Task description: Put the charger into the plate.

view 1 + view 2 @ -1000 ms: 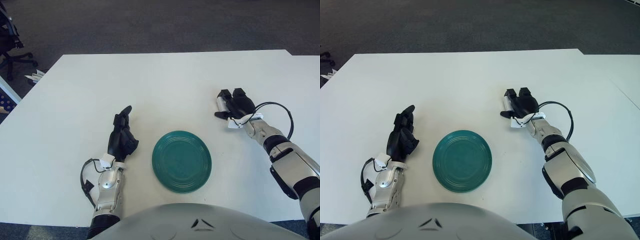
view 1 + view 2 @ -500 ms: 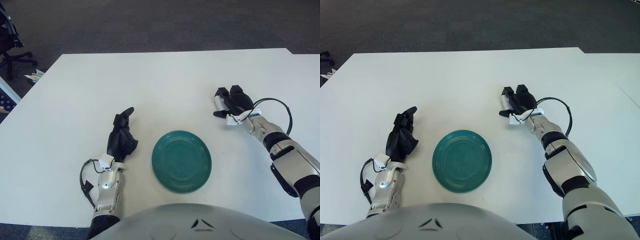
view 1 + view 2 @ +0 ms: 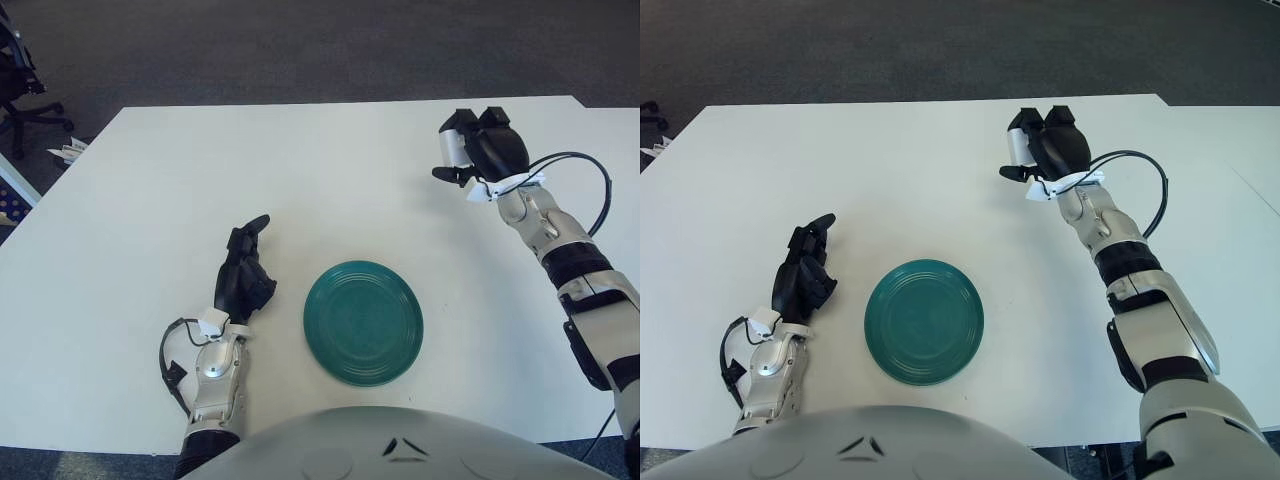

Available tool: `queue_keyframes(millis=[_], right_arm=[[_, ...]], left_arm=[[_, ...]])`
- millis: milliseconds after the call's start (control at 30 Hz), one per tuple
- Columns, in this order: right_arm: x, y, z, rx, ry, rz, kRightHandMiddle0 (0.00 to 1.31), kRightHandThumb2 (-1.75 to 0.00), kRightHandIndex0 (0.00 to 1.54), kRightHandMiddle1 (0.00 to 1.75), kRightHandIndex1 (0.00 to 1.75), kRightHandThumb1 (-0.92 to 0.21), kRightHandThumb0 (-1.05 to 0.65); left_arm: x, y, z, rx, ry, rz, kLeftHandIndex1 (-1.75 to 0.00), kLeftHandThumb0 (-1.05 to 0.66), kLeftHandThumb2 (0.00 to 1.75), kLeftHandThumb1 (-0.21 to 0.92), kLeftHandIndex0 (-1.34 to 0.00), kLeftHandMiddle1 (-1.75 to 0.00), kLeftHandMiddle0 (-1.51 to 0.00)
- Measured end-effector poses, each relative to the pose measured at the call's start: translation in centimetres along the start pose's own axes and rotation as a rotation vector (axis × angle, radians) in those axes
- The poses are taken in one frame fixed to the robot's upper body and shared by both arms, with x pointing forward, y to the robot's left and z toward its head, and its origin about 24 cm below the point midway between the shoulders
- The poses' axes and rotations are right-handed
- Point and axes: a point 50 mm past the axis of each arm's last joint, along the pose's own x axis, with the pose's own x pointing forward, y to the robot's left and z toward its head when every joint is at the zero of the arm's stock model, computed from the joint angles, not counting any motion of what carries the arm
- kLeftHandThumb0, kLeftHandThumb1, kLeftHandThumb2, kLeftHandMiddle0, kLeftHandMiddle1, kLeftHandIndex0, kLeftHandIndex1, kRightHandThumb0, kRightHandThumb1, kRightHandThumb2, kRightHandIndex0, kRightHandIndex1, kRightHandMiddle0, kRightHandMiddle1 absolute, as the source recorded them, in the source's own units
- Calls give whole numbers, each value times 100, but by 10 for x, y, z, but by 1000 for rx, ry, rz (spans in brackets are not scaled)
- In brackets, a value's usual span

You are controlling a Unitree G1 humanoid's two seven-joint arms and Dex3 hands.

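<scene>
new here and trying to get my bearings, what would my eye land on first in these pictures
First the teal plate, alone near the front middle of the white table and holding nothing. Next the right hand, raised at the far right with its fingers closed on a small white charger. The left hand shows just left of the plate, holding nothing.

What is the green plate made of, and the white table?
The plate looks like glazed ceramic or hard plastic: even teal colour, faint raised rings, soft sheen. The table seems a smooth matte white laminate, though that is a guess. The right hand holds a white charger, probably plastic.
</scene>
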Motion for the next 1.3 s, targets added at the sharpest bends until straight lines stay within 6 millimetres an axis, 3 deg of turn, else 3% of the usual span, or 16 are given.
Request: queue_keyframes(millis=[300, 633, 833, 1300], right_arm=[[-9, 9, 20, -33, -28, 83, 98, -87, 122, 175, 175, -81, -48], [-35, 12, 82, -15, -270, 182, 90, -89, 120, 175, 175, -79, -45], [-49, 13, 103, -16, -352, 218, 82, -88, 119, 175, 175, -79, -43], [-74, 12, 140, 6, -554, 270, 100, -84, 127, 175, 175, -74, -46]], left_arm=[[0, 0, -1, 0, 0, 4, -121, -105, 108, 92, -35, -1, -19], [1, -1, -1, 0, -6, -1, -117, -105, 109, 92, -31, 0, -15], [1, -1, -1, 4, -2, -4, -112, -105, 111, 92, -27, 0, -11], [4, -2, -3, 3, 7, -11, -95, -105, 109, 92, -13, 0, -10]])
